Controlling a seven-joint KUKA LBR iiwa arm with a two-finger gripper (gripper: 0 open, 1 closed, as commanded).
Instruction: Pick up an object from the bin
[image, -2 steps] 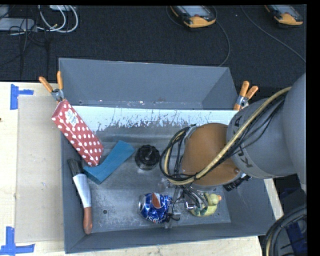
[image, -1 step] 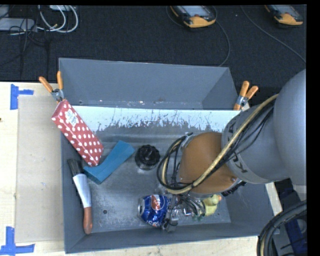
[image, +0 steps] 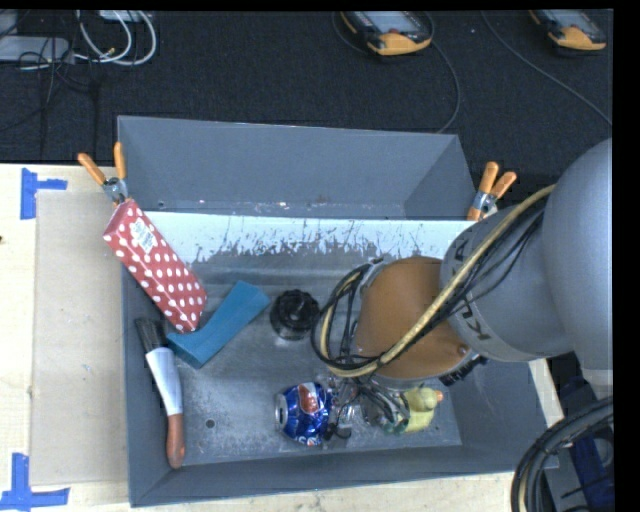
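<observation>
My claw (image: 362, 410) is low in the bin (image: 300, 170), near the front wall. It sits just beside a squashed blue can (image: 303, 412). A small yellow-green thing (image: 424, 404) lies on its other side. The orange cover (image: 405, 320) and the cables (image: 335, 322) hang over the claw and hide its tip, so I cannot tell if it is open or closed. I think the can is the thing to pick, because it is closest. The red dotted box (image: 153, 265) leans on the left wall, so it looks hard to grab. The blue wedge (image: 220, 322), the black round cap (image: 293, 312) and the brush (image: 165, 385) lie well apart from the claw.
</observation>
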